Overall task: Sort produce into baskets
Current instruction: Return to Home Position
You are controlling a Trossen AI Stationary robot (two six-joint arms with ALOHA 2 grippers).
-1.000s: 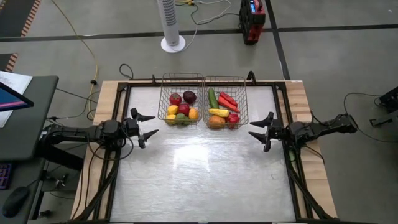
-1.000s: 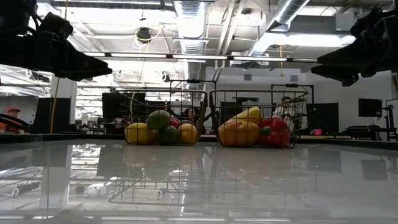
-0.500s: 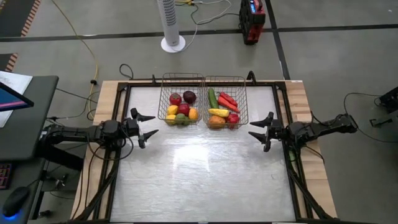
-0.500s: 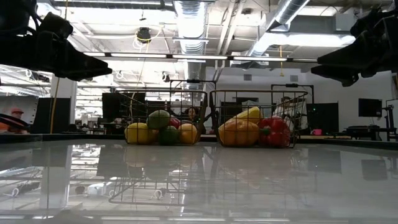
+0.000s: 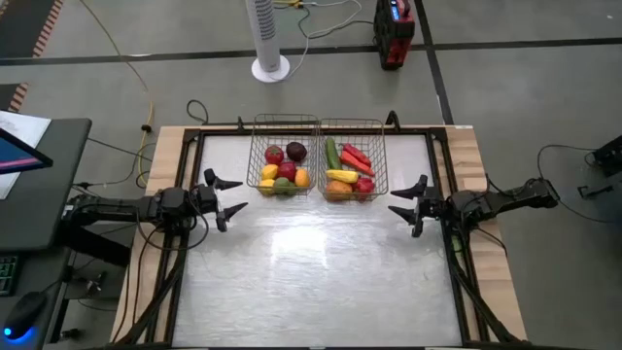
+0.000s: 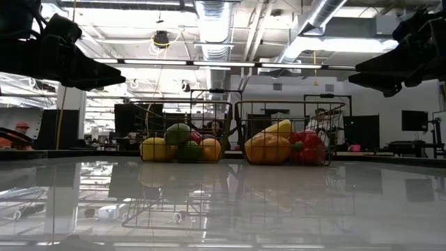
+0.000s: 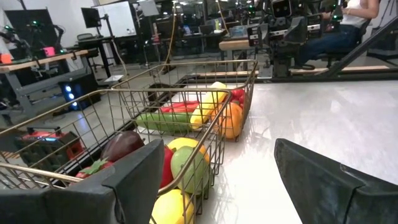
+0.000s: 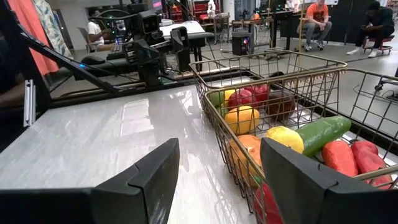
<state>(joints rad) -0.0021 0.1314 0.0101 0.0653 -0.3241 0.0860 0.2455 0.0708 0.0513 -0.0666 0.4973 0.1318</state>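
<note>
Left jaws and right jaws, both spread wide and empty, hovered above the left and right edges of the glossy white desk (image 5: 311,277). All the small toy produce (image 5: 284,171) lay in two grey rectangular wire-mesh baskets (image 5: 284,129), set side by side at the desk's far middle. Residual risk seemed slight: an inward swing could clip a basket wall and shove it.

Baskets: two, left basket (image 5: 253,156) and right basket (image 5: 382,160).
Left basket, produce: about eight: two red pieces (image 5: 274,154), two yellow pieces (image 5: 269,172), two green pieces (image 5: 282,183), one orange piece (image 5: 302,178), one dark piece (image 5: 296,151).
Right basket, produce: six: one cucumber (image 5: 332,154), two red-orange pieces (image 5: 355,156), one yellow piece (image 5: 341,176), one orange fruit (image 5: 337,190), one red pepper (image 5: 364,185).
Grippers: two, left gripper (image 5: 241,194) and right gripper (image 5: 400,197).
</note>
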